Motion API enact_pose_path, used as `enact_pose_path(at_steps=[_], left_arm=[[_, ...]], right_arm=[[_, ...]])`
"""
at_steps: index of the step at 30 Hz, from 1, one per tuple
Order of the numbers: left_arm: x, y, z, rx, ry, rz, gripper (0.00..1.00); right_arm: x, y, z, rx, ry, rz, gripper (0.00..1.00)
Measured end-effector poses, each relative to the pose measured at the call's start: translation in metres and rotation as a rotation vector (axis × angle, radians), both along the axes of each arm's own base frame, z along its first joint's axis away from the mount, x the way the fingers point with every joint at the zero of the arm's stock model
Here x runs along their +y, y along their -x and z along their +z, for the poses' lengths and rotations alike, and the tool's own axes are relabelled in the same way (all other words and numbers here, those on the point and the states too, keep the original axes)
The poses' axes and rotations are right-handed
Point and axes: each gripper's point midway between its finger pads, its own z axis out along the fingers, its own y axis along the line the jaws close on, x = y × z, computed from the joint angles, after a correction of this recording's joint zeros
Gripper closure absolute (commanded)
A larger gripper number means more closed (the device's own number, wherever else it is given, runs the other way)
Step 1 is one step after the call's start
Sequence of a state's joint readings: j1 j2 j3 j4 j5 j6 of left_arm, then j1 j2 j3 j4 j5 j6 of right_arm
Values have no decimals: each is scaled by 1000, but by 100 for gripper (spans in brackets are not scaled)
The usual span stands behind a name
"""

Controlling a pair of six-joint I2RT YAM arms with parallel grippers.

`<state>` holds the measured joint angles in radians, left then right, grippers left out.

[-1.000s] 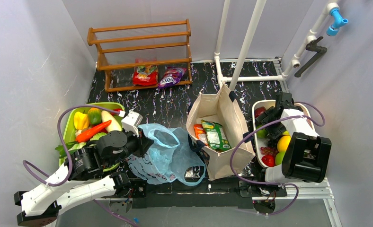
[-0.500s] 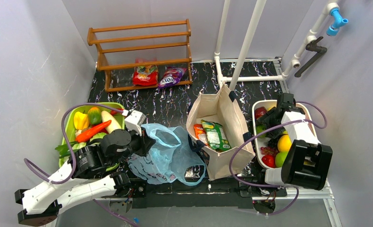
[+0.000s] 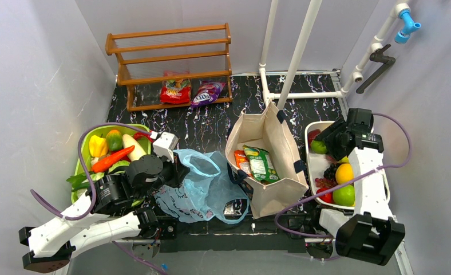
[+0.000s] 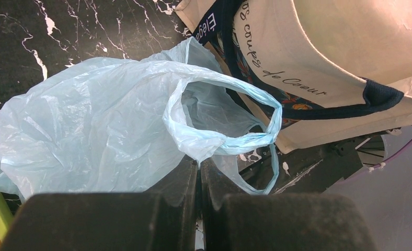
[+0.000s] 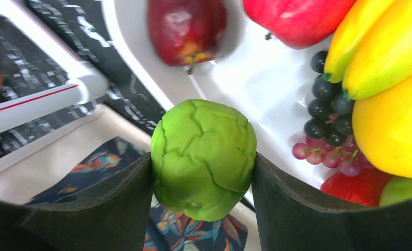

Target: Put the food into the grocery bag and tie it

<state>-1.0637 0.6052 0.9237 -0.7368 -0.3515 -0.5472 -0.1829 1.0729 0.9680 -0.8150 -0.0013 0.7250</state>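
Currently: canvas tote (image 3: pixel 252 129), holding snack packets (image 3: pixel 260 163), stands between grocery bag (image 3: pixel 203 189) at its 9 o'clock and white tray (image 3: pixel 317 166) at its 3 o'clock. Since a second ago the right gripper (image 5: pixel 202 178) has shifted to the tray's 11 o'clock corner, pinching the green round fruit (image 5: pixel 204 151). The bag lies at that gripper's 9 o'clock, with the tote intervening. Left gripper (image 4: pixel 198 172), pressed together, meets the bag's 9 o'clock edge.

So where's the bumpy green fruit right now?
The bumpy green fruit is pinched in the right gripper, on the right side of the table, over the left rim of the white fruit tray, next to the beige canvas tote.
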Motion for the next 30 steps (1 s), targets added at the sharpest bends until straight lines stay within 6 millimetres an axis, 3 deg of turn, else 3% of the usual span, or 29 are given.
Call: enact_pose_path(at_steps=[8,16,23,27,30], left_arm=[[2,0,3,1,21,17,100],[7,1,9,-1,69,50,100],[17,-2,16,-6,129,130,100],[27,-4,21,-18,159,180,100],[36,-5,28,-31,182,221,100]], right_arm=[[15,-8,69,-192,-29,84,62],[37,-13,161,-416,-15,225,61],[95,2,227,-580,-66,492,61],[140,20,247,-628,-126,682,60],[173,39,251,-640,-177,823,60]])
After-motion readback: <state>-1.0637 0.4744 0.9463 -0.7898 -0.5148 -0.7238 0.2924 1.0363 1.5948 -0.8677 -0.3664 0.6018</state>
